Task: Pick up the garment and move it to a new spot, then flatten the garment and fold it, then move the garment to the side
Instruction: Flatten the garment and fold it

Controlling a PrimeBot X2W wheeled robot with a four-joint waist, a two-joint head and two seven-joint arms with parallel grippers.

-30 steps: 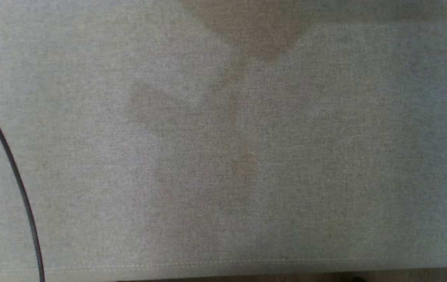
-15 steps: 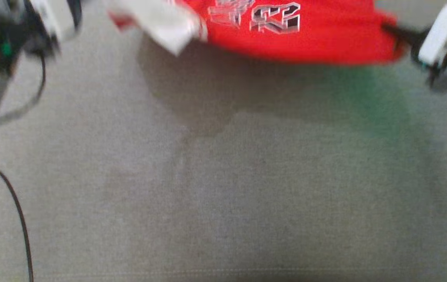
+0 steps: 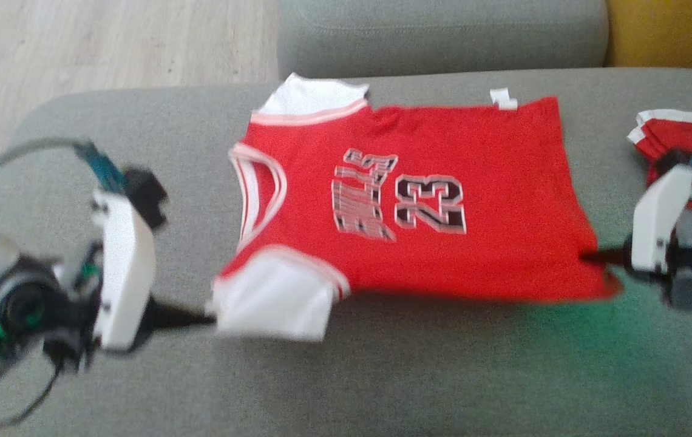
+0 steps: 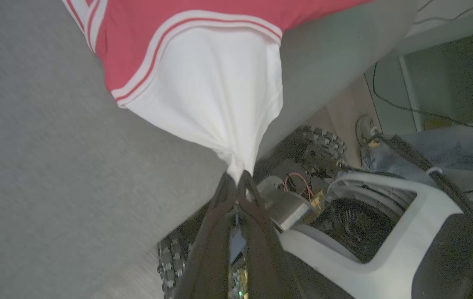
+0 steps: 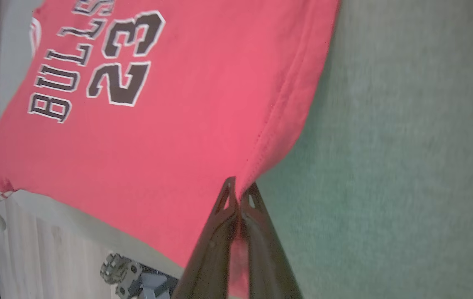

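Note:
The garment (image 3: pixel 479 152) is a red jersey with white sleeves and "BULLS 23" on its chest, spread sideways over the grey sofa seat (image 3: pixel 382 376). My left gripper (image 3: pixel 209 317) is shut on the tip of the near white sleeve (image 4: pixel 220 91); in the left wrist view the gripper (image 4: pixel 236 179) pinches the cloth into a point. My right gripper (image 3: pixel 590 257) is shut on the near corner of the red hem. In the right wrist view that gripper (image 5: pixel 240 192) holds the hem of the garment (image 5: pixel 157 145), which stretches away taut.
A second red and white piece of clothing (image 3: pixel 680 136) lies at the seat's right end, just behind my right arm. A grey back cushion (image 3: pixel 443 30) runs along the far side. Wooden floor (image 3: pixel 109 42) lies beyond the left end. My own base (image 4: pixel 386 232) sits below the seat's front edge.
The head camera has tilted up: from bare grey fabric, to the jersey's lower edge, to the whole jersey and both grippers. Both grippers stay shut on the garment.

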